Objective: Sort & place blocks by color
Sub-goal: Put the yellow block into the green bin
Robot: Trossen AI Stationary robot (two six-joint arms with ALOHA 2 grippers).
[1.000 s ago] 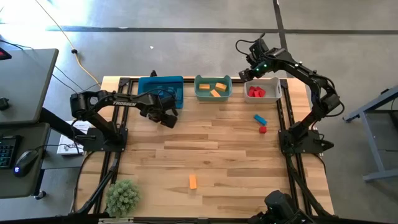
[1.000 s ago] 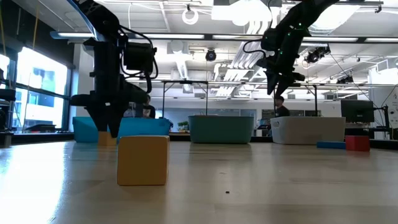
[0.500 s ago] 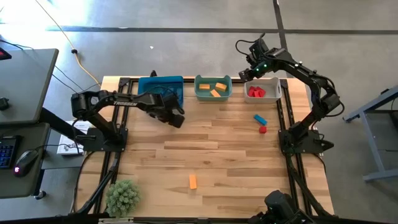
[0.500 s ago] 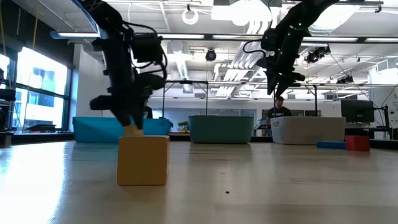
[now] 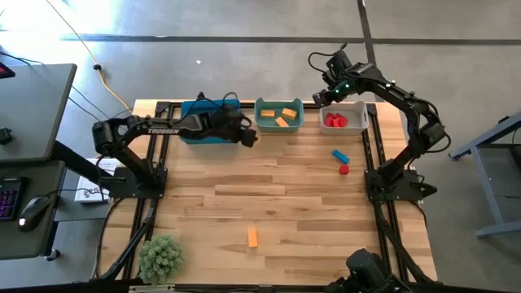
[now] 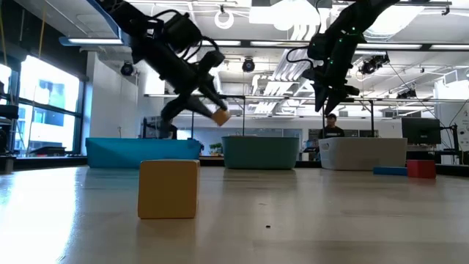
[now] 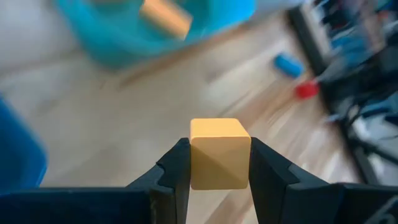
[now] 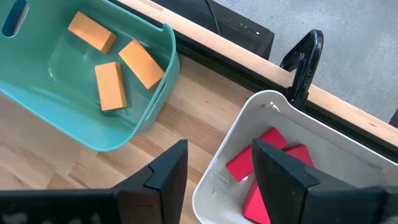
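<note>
My left gripper point(image 5: 251, 138) is shut on a small orange cube point(image 7: 219, 152), raised above the table between the blue bin point(image 5: 203, 122) and the teal bin point(image 5: 279, 115). The teal bin holds three orange bars point(image 8: 112, 62). My right gripper point(image 8: 217, 171) hovers open over the near-left rim of the white bin point(image 5: 345, 119), which holds red blocks point(image 8: 267, 165). A blue bar point(image 5: 339, 155), a red cube point(image 5: 343, 169) and an orange bar point(image 5: 252, 238) lie flat on the table. My left gripper pinches the orange cube between its two fingers point(image 7: 177, 168), one on each of two opposite side faces point(image 7: 198, 155). The fingers slant down toward the table's right, as the low view shows, with the cube point(image 6: 220, 116) at their free ends. The cube is lifted clear of the table.
The three bins stand in a row along the far edge. A green plant point(image 5: 160, 257) sits at the near left corner. Black rails point(image 5: 155, 203) run along the left and right edges. The middle of the wooden table point(image 5: 269, 195) is bare.
My left gripper, shut on the orange cube throughout, has risen from just above the table by the blue bin and swung toward the right and far edge, toward the teal bin. It has tipped from pointing down to slanting. The cube has gone with it.
</note>
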